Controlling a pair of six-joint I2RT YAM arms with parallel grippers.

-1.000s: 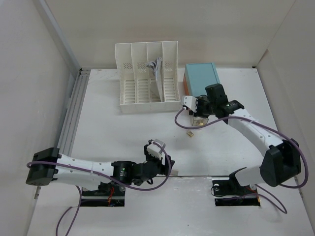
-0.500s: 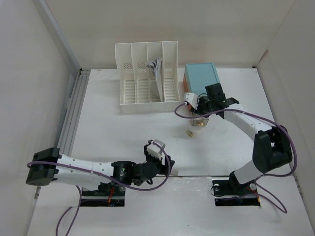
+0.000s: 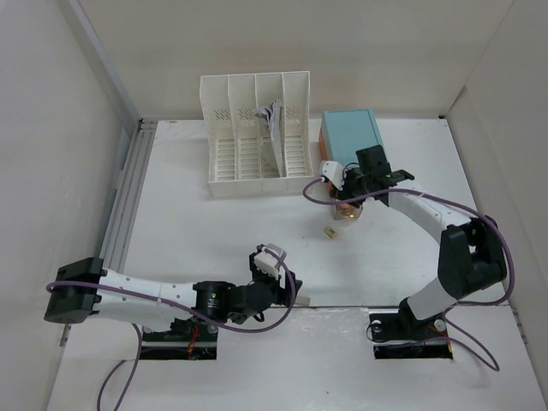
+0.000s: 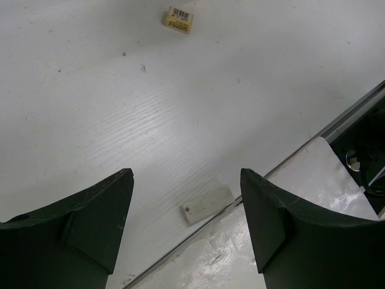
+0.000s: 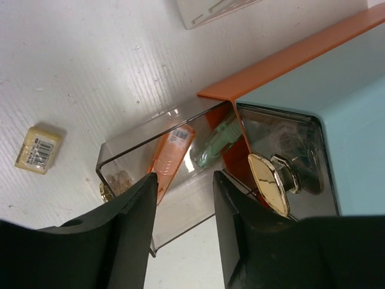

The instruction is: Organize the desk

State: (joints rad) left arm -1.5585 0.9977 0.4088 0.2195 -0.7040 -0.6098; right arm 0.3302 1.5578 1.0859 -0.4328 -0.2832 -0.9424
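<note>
The white desk (image 3: 214,231) carries a small yellow eraser (image 3: 328,231) with a barcode label, also in the left wrist view (image 4: 179,19) and the right wrist view (image 5: 37,150). A teal-topped orange drawer box (image 3: 351,133) has a clear drawer (image 5: 150,156) pulled out, holding an orange item (image 5: 171,150) and a green item (image 5: 219,141). My right gripper (image 3: 341,193) hovers over this drawer (image 3: 347,210), jaws apart (image 5: 183,180), holding nothing. My left gripper (image 3: 289,291) is open and empty (image 4: 186,174) above the desk's front edge.
A white slotted file rack (image 3: 257,137) with papers in one slot stands at the back. A gold knob (image 5: 267,183) sits on the box front beside the right finger. A small white plate (image 4: 207,205) lies by the front seam. Walls enclose the sides.
My right gripper has shifted slightly back toward the drawer box and its elbow has swung inward. The left arm and the eraser have not moved.
</note>
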